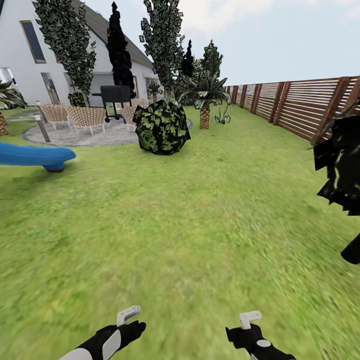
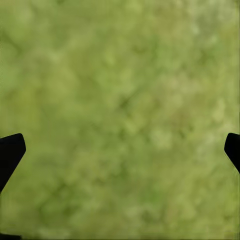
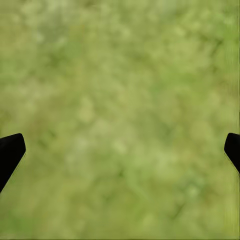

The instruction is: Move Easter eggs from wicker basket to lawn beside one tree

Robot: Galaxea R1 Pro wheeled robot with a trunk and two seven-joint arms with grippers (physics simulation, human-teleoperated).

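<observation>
- On the lawn (image 1: pixel 200 225) at far left lies one blue slide (image 1: pixel 35 156), beside a grey paved patch (image 1: pixel 75 135) with wicker chairs.
- One round bush (image 1: pixel 161 126) sits mid-view — no basket or eggs in sight, so I judge the robot is travelling.
- Left gripper (image 1: pixel 131 320) and right gripper (image 1: pixel 248 322) hang low, jaws spread wide, empty — ready for picking.
- One slatted fence (image 1: pixel 305 107) runs along the right.

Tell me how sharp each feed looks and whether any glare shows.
Head view: house and fence fairly crisp, near lawn smeared, even light, no glare. Left wrist view: grass a soft blur. Right wrist view: the same blur.
</observation>
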